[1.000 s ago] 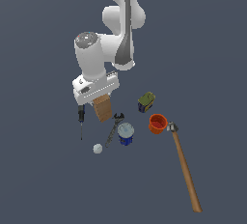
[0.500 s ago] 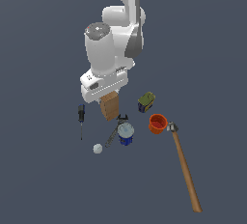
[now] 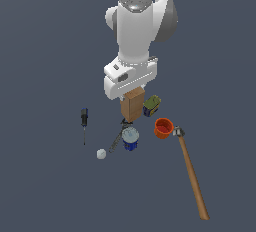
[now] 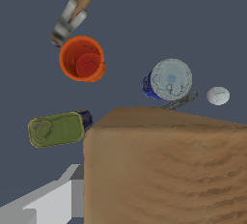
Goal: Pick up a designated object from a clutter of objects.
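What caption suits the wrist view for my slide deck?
Wrist camera over brown box, with orange cup and blue can beyond.

Brown box: matt, cardboard-like, faint wood-grain streaks across its face. Hammer: smooth wooden handle, dull grey metal head. Orange cup: plain plastic look, slight sheen inside. Blue can: pale metallic lid, mottled. White ball: matt. Small green-yellow box: printed, flat finish. Arm housing: smooth glossy white plastic.

No legible text, labels, brands or numbers on any object in either view.
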Motion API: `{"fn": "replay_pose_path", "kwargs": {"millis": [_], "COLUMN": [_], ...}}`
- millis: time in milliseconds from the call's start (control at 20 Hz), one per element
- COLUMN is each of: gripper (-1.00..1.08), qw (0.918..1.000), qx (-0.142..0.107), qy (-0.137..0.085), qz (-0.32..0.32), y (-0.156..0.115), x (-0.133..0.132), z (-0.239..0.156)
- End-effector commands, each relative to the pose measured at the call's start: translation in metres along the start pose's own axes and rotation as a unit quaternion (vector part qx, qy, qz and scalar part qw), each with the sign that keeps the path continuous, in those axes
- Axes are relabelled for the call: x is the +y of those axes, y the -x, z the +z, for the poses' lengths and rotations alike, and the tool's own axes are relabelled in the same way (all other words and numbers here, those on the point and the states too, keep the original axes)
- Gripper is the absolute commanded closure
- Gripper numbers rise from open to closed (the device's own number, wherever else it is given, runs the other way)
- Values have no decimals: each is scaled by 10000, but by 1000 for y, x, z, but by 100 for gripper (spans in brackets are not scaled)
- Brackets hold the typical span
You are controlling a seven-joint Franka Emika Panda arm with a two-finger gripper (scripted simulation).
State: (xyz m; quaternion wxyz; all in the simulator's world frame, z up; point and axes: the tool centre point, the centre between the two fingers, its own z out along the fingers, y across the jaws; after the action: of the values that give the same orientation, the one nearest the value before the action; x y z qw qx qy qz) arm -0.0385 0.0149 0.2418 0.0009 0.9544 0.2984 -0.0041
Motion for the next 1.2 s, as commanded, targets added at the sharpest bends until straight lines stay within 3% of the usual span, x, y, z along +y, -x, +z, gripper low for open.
{"fn": "replay_pose_path", "kwargs": {"millis": [0, 550, 1150], "gripper": [108, 108, 108], "qw": [10000, 10000, 10000], "qx": [34, 39, 43], "qy": [22, 12, 3], "qz": [0, -1, 1], "y": [-21, -101, -164], "x": [-16, -80, -126], "z": [-24, -103, -163]}}
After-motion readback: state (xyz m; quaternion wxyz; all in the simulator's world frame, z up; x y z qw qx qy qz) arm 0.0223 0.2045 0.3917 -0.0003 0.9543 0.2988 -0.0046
